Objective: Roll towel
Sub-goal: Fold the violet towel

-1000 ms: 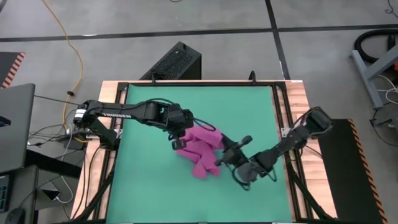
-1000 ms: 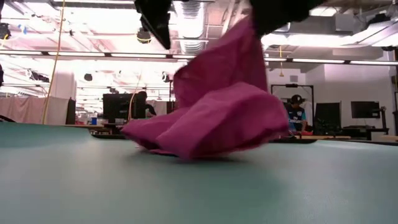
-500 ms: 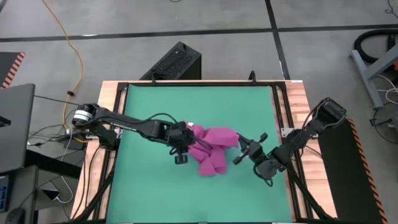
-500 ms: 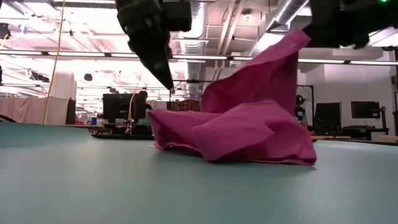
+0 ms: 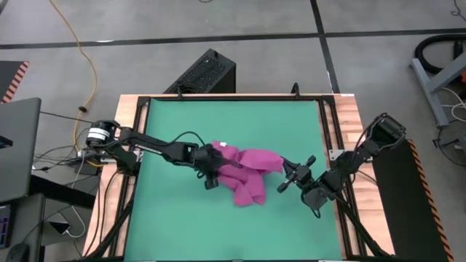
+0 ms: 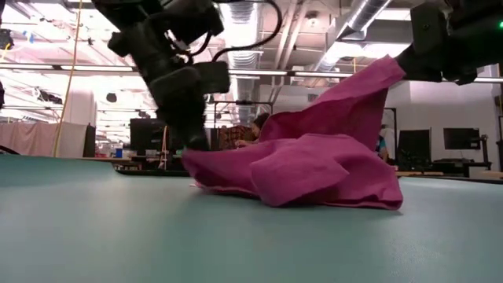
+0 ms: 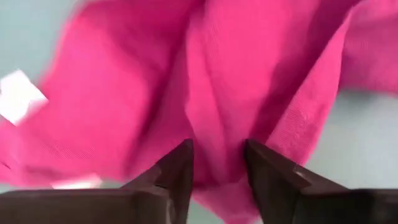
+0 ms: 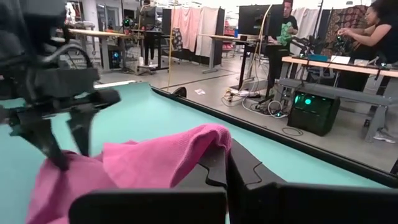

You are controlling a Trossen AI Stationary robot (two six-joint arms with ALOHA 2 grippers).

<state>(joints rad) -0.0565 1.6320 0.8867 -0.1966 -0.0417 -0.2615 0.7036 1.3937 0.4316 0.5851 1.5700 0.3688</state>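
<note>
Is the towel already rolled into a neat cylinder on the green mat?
No, the towel lies crumpled in loose folds on the mat, and the right gripper lifts one corner.

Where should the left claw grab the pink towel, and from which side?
Probably the bunched edge of the towel nearest the left claw, coming down from above on the towel's left side. The right claw holds the opposite corner lifted, so the left end lies slack on the green mat in thick folds, and the left wrist view shows one fold between the parted fingers.
</note>
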